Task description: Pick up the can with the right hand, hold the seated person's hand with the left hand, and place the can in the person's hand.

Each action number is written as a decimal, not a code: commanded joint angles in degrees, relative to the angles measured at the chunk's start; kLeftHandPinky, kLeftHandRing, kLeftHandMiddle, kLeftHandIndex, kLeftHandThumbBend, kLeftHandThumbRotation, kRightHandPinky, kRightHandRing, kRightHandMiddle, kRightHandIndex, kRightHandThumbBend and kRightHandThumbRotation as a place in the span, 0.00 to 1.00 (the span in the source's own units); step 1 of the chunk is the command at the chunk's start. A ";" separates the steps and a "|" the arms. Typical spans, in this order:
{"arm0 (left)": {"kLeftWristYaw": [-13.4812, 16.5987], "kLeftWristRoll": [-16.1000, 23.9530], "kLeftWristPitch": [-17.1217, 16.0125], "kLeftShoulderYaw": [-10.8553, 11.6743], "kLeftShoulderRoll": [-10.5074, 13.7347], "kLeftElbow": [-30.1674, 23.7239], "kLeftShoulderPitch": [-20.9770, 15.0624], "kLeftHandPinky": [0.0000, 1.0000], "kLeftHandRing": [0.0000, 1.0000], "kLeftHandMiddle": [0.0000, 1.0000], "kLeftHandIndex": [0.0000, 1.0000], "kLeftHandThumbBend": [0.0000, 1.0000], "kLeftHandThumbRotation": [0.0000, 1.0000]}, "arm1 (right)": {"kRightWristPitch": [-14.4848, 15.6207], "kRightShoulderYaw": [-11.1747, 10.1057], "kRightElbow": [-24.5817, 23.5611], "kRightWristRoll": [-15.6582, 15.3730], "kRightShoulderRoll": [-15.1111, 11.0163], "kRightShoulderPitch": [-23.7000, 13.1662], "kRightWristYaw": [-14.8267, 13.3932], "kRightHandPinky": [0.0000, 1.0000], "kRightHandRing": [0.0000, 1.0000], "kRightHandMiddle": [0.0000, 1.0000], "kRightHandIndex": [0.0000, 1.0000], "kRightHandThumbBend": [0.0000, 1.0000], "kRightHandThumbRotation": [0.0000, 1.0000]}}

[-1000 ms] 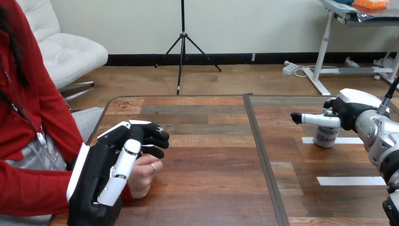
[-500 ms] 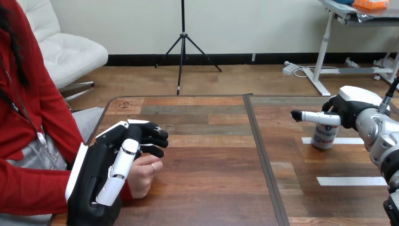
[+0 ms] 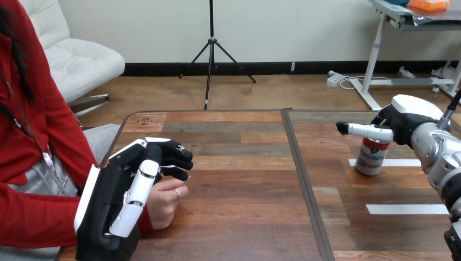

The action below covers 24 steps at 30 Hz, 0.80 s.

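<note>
The table [image 3: 244, 217] carries everything. At its left edge my left hand [image 3: 117, 201] has its fingers [image 3: 176, 157] curled in the air above the person's hand [image 3: 166, 204], thumb on the near side. That is not a hold; a hold should be light and steady. My right hand [image 3: 405, 122] is at the top of the can [image 3: 372, 159], which stands on the table's right side. Whether it grips, I cannot tell. It should close squarely round the can's body before lifting.
</note>
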 commanded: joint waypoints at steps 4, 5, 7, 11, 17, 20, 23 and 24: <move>-0.52 -0.47 -0.17 0.90 0.02 -0.66 -3.31 0.51 0.57 0.58 0.53 0.27 0.71 | -1.09 0.05 -0.58 0.45 0.77 -0.80 -0.14 0.56 0.62 0.64 0.59 0.90 1.00; -0.51 -0.41 -0.16 0.93 0.01 -0.66 -3.34 0.51 0.57 0.58 0.53 0.27 0.71 | -1.10 0.03 -0.58 0.46 0.77 -0.84 -0.19 0.55 0.61 0.64 0.58 0.90 1.00; -0.56 -0.39 -0.21 1.00 0.02 -0.56 -3.46 0.51 0.57 0.57 0.53 0.28 0.71 | -1.21 -0.24 -0.61 0.69 0.77 -0.93 -0.46 0.54 0.59 0.61 0.56 0.90 1.00; -0.73 -0.28 -0.65 1.11 0.01 -0.19 -3.79 0.51 0.57 0.57 0.52 0.27 0.72 | -1.44 -0.68 -0.62 1.05 0.75 -0.97 -0.93 0.50 0.52 0.55 0.52 0.90 1.00; -0.81 -0.11 -0.85 1.26 -0.04 0.02 -4.05 0.50 0.57 0.57 0.52 0.26 0.72 | -1.84 -0.71 -0.64 1.10 0.57 -1.14 -1.32 0.46 0.46 0.49 0.49 0.90 1.00; -0.98 -0.29 -0.87 1.30 -0.09 0.16 -4.16 0.50 0.57 0.57 0.51 0.26 0.72 | -2.05 -0.87 -0.65 1.24 0.47 -1.23 -1.55 0.44 0.44 0.47 0.47 0.90 1.00; -1.24 -0.62 -0.82 1.34 -0.18 0.23 -4.26 0.50 0.56 0.57 0.51 0.26 0.72 | -2.28 -0.92 -0.71 1.29 0.36 -1.32 -1.77 0.42 0.42 0.46 0.47 0.91 1.00; -1.17 -0.60 -0.63 1.37 -0.24 0.16 -4.25 0.49 0.56 0.57 0.51 0.26 0.72 | -2.45 -0.96 -0.75 1.32 0.29 -1.36 -1.88 0.42 0.42 0.46 0.46 0.91 1.00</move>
